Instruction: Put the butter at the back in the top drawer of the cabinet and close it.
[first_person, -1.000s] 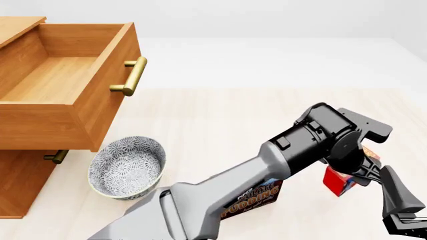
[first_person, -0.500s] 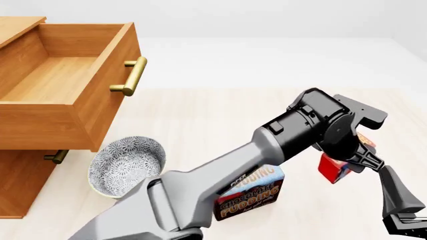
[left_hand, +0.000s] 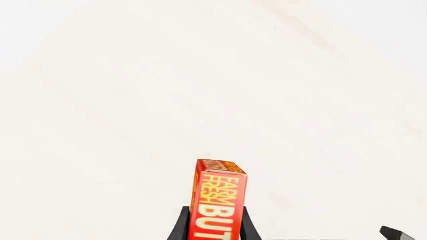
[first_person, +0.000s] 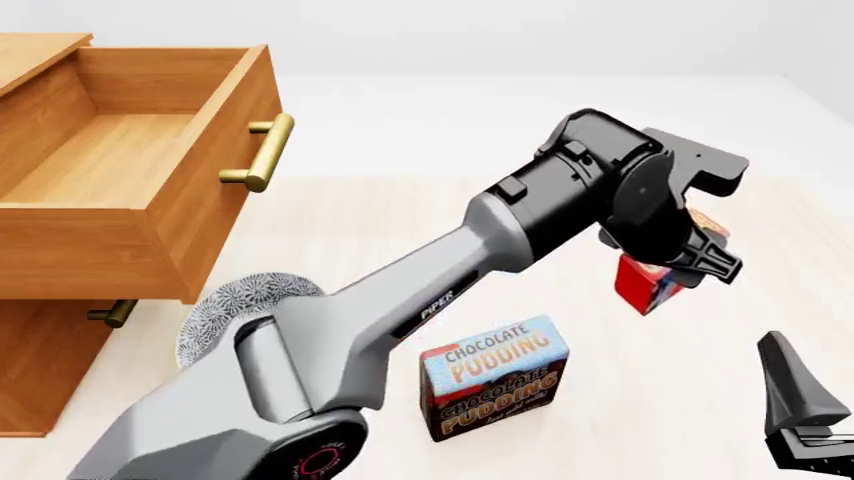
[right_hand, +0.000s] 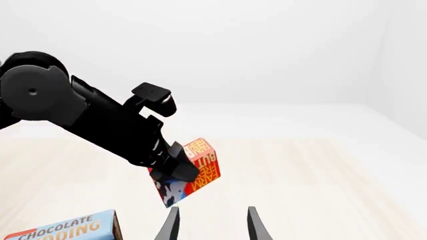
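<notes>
because the butter must travel to the top drawer, the left gripper pinches its sides, carrying it clear of the table, to the right of the pudding box; the drawer gapes open to receive it; the right gripper waits nearby, parted and empty.

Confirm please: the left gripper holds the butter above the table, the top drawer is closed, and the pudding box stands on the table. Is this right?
Not quite. The top drawer is open, pulled well out, as the front view shows. The rest holds: the left gripper holds the butter above the table, and the pudding box stands there.
</notes>
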